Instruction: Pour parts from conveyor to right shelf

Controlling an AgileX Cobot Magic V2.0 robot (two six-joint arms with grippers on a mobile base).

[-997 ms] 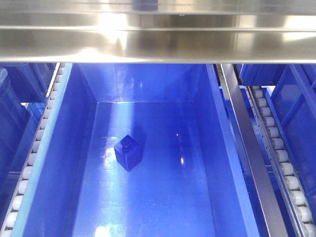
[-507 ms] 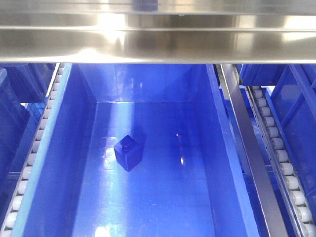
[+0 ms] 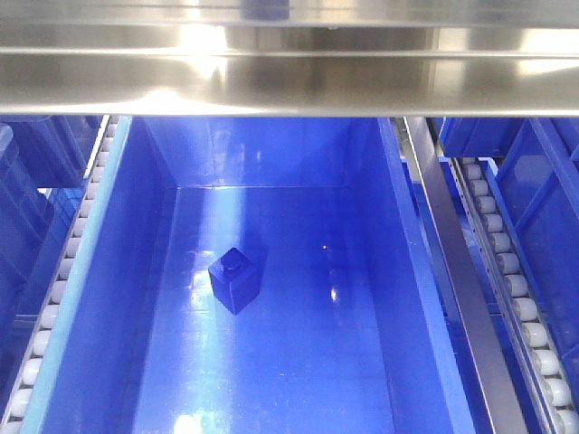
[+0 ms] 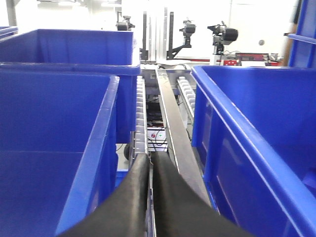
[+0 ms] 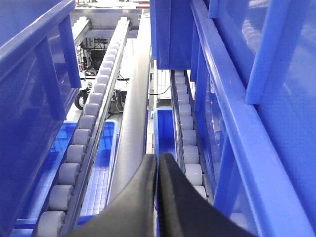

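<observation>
Position of the part [image 3: 236,279] is established in the front view: one small glossy blue block with a raised stud is seen resting on the floor of a large blue bin [image 3: 380,271], roughly at mid-length and slightly left of the bin's centre line, clear of both side walls. The bin is seated on the conveyor, between white roller tracks [image 3: 520,298] and beneath a stainless cross rail. The conveyor is visible in every view.

Left gripper [image 4: 150,163] is shown with its two black fingers pressed together, tips touching, nothing held between them. It is aimed along the gap between two blue bins, over a steel rail [image 4: 173,128]. Right gripper [image 5: 158,163] is likewise closed tip to tip and empty, aimed along a grey rail [image 5: 136,108] between roller tracks.

The part appears partly at the right edge of the left wrist view, so it lies to the right of the left fingers; the nearer arm cannot be named. The block is near-cubic, so no marked long axis is presented; one corner is turned toward the front camera.

With the part still lying inside the conveyor bin and both grippers empty, the pour is judged to be not yet done.
</observation>
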